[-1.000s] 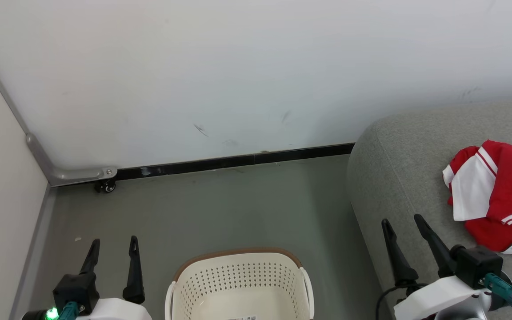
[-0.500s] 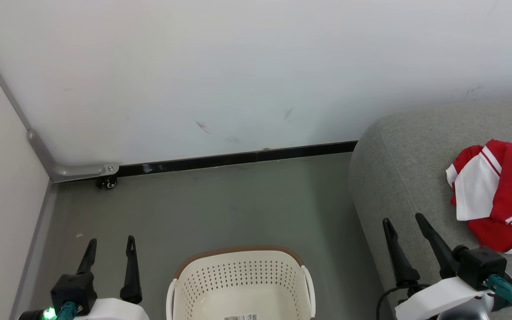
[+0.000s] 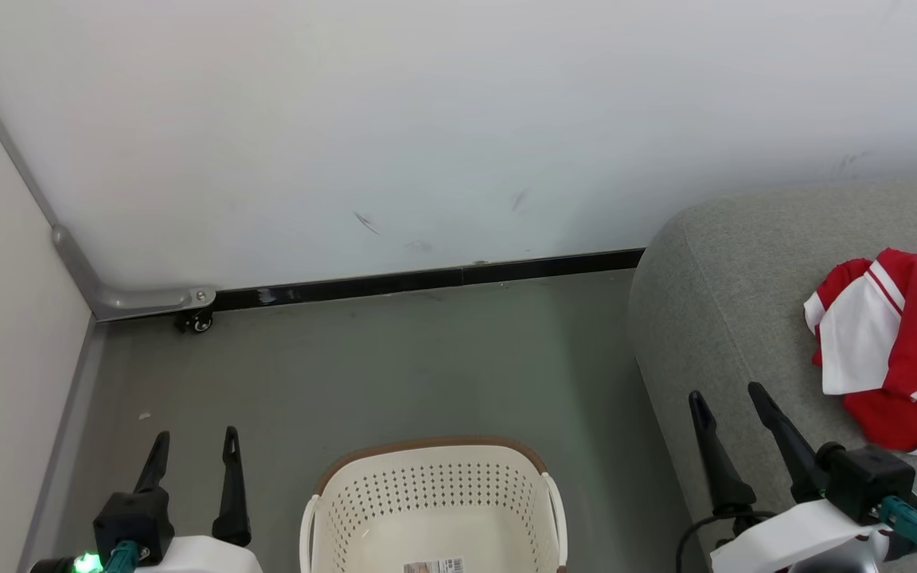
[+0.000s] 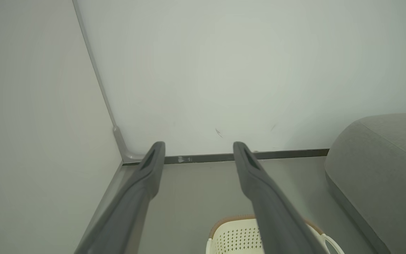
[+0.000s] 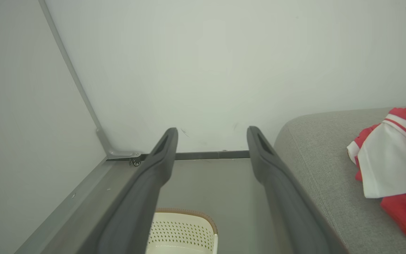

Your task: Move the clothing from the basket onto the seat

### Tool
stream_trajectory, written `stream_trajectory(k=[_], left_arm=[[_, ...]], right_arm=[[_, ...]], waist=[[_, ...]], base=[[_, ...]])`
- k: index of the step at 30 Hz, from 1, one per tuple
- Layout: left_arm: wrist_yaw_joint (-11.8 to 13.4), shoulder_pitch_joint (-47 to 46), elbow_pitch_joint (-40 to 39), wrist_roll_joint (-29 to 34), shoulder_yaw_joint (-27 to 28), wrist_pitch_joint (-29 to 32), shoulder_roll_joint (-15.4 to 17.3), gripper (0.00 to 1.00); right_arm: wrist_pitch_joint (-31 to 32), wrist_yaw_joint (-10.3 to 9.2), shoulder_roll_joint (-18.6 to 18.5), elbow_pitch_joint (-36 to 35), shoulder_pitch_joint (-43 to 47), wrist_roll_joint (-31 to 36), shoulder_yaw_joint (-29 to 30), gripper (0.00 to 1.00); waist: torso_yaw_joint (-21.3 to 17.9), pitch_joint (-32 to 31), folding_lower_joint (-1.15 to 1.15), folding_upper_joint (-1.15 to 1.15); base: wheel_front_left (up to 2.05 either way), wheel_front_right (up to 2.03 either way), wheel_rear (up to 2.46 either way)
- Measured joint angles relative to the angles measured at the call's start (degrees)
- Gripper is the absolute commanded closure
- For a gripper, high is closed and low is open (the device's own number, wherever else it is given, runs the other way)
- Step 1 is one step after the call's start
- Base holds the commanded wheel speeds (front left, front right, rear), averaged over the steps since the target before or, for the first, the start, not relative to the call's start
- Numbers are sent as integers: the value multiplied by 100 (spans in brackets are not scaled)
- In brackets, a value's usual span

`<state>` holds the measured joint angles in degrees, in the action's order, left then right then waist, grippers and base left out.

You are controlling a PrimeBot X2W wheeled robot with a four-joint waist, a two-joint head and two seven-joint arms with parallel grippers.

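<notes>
1. The left gripper (image 3: 196, 436), fingers spread and empty, hangs over the floor (image 3: 387, 358).
2. The basket (image 3: 427, 487) stands on the floor between the arms.
3. The right gripper (image 3: 725, 392), also spread and empty, hovers at the edge of the seat (image 3: 745, 278).
4. The clothing (image 3: 908, 342) lies bunched on the seat, apart from both grippers.

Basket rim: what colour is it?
The basket rim is brown, clearest in the head view.

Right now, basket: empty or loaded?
Empty as far as shown: the basket shows bare walls and its bottom label sticker; near end cut off. The clothing lies on the seat.
</notes>
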<state>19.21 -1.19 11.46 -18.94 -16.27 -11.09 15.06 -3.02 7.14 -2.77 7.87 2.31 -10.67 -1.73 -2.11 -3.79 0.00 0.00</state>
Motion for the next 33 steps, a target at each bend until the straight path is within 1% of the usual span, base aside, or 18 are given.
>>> stream_trajectory(k=[9, 13, 14, 19, 22, 27, 33], left_arm=[[86, -1, 115, 12, -25, 109, 41, 0], [134, -2, 148, 111, -57, 154, 43, 0], [145, 1, 162, 109, -59, 157, 37, 100], [144, 180, 450, 107, -159, 157, -153, 100], [137, 235, 455, 29, -131, 209, -202, 100], [69, 233, 428, -286, 25, 304, -253, 100], [-73, 231, 409, -865, 181, 404, -305, 100]], right_arm=[[1, 0, 2, -22, 2, -41, 4, 0], [10, 0, 3, -32, 2, -42, 8, 0], [8, -1, 3, -21, 4, -41, 4, 100], [7, -8, 29, 300, 199, -38, -36, 100], [7, -9, 33, 350, 259, -108, -40, 100], [7, -9, 33, 348, 255, -417, -34, 100], [10, -8, 34, 349, 241, -992, 0, 100]], waist=[[10, 25, 0, 0], [11, 34, 0, 0], [10, 37, 0, 0], [11, 38, 0, 0], [12, 41, 0, 0], [15, 52, 0, 0], [26, 73, 0, 0]], base=[[0, 0, 0], [0, 0, 0], [0, 0, 0], [0, 0, 0], [0, 0, 0], [0, 0, 0], [0, 0, 0]])
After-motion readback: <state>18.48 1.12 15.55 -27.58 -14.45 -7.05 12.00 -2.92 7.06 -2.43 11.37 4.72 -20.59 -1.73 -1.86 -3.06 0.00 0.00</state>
